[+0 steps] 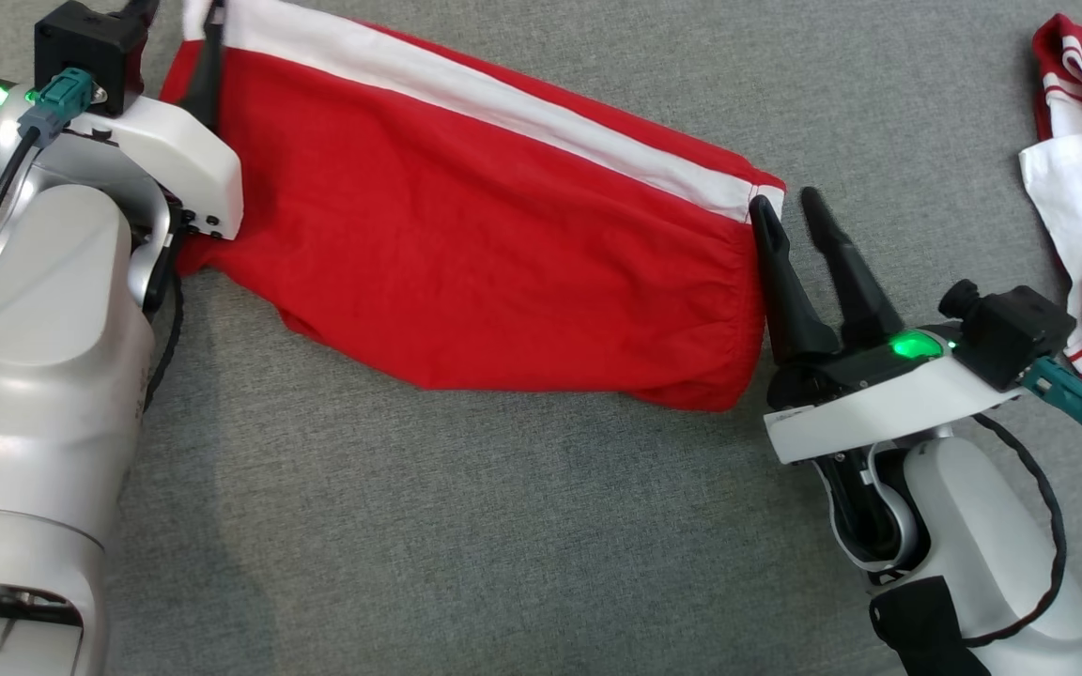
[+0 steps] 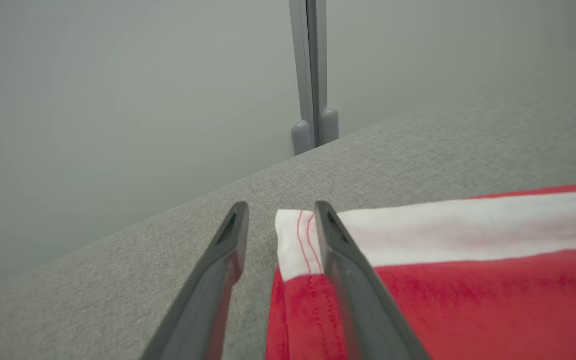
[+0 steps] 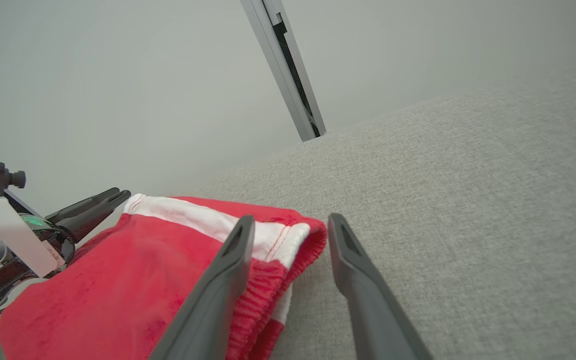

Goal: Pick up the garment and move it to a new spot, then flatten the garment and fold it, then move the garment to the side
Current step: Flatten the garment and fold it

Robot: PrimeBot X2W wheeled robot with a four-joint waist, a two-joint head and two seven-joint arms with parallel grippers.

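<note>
The garment (image 1: 466, 235) is red with a white stripe along its far edge and lies spread flat on the grey cloth surface. My left gripper (image 2: 280, 207) is at the garment's left hemmed corner (image 2: 295, 240). Its jaws stand open, the right finger resting over the cloth and the left one on the bare surface. My right gripper (image 1: 787, 199) is at the gathered right end (image 3: 288, 250), open. Its left finger lies over the elastic edge and its right finger over bare cloth surface. The left gripper (image 3: 103, 200) also shows at the far end in the right wrist view.
A second red and white garment (image 1: 1081, 188) lies crumpled at the right edge. The grey cloth surface (image 1: 503, 526) stretches wide in front of the garment. A pale wall with a metal post (image 2: 310, 75) bounds the far side.
</note>
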